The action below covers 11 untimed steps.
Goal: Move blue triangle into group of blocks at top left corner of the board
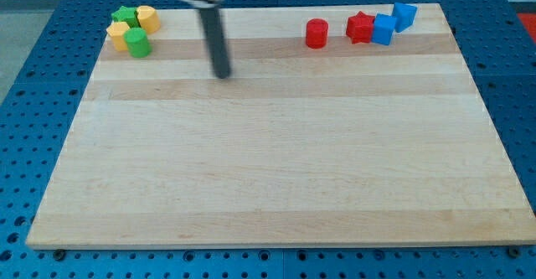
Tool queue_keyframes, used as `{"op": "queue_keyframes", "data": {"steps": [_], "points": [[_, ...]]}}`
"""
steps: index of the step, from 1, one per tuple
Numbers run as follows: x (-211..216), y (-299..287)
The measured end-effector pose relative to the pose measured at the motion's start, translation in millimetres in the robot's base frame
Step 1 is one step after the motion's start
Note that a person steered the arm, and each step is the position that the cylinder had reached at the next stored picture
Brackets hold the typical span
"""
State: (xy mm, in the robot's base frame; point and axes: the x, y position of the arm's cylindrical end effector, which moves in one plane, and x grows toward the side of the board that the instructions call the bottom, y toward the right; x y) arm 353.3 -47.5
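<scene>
Two blue blocks sit at the view's top right: one (383, 28) touches a red star (360, 27), the other (404, 16) lies just up and right of it. I cannot tell their shapes apart for certain. The group at the top left corner holds a green star (126, 14), a yellow heart (147, 18), a yellow block (118, 34) and a green cylinder (139, 43). My tip (222, 74) rests on the board to the right of and below this group, touching no block and far left of the blue blocks.
A red cylinder (316, 33) stands alone left of the red star. The wooden board (276, 170) lies on a blue perforated table (25, 103).
</scene>
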Motion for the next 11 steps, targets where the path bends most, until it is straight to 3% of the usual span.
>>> {"op": "queue_keyframes", "data": {"steps": [2, 3, 6, 11], "points": [[-7.7, 254.2], [-47.9, 334.5], [-120.0, 332.0], [-120.0, 203.6]]}}
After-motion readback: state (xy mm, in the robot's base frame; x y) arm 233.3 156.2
